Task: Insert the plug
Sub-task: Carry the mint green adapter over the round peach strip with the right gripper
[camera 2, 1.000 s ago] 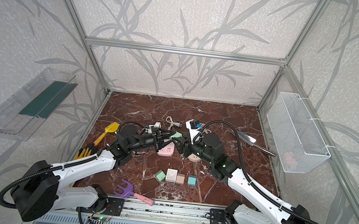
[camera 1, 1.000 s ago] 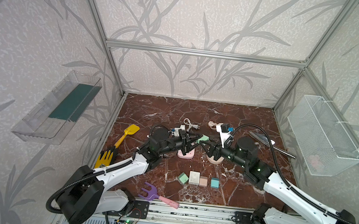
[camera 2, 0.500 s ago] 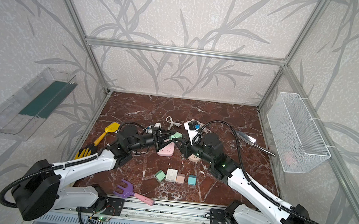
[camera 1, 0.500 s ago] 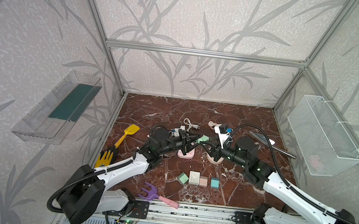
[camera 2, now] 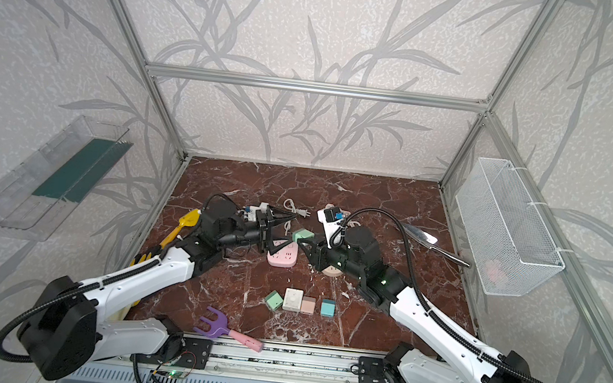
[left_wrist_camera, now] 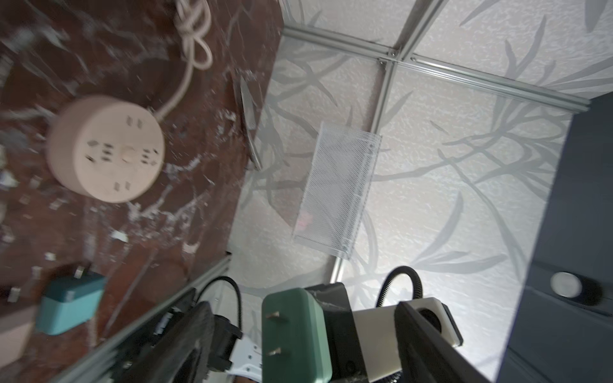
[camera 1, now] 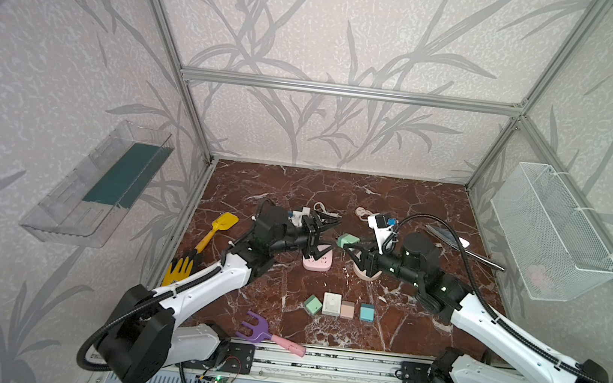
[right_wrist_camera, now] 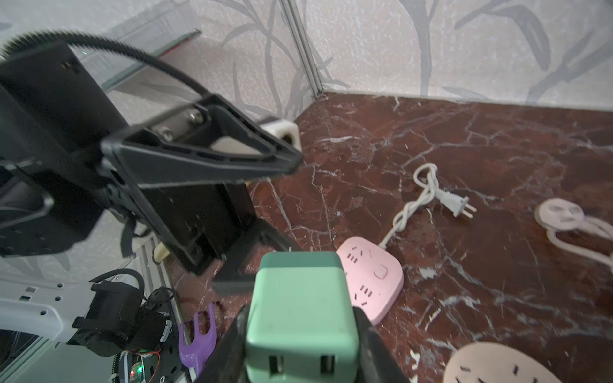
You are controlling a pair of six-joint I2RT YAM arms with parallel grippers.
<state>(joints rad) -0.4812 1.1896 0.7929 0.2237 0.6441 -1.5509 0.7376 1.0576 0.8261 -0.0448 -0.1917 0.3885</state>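
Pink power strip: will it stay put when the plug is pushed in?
Pushed by the green plug, pink power strip probably slides: it just rests on glossy marble table. Small plastic shell, likely light. Its looped white cord looks floppy, no anchor.

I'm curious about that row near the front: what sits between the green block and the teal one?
A white block, then a pale pink block, between the green block and teal block; both top views show it.
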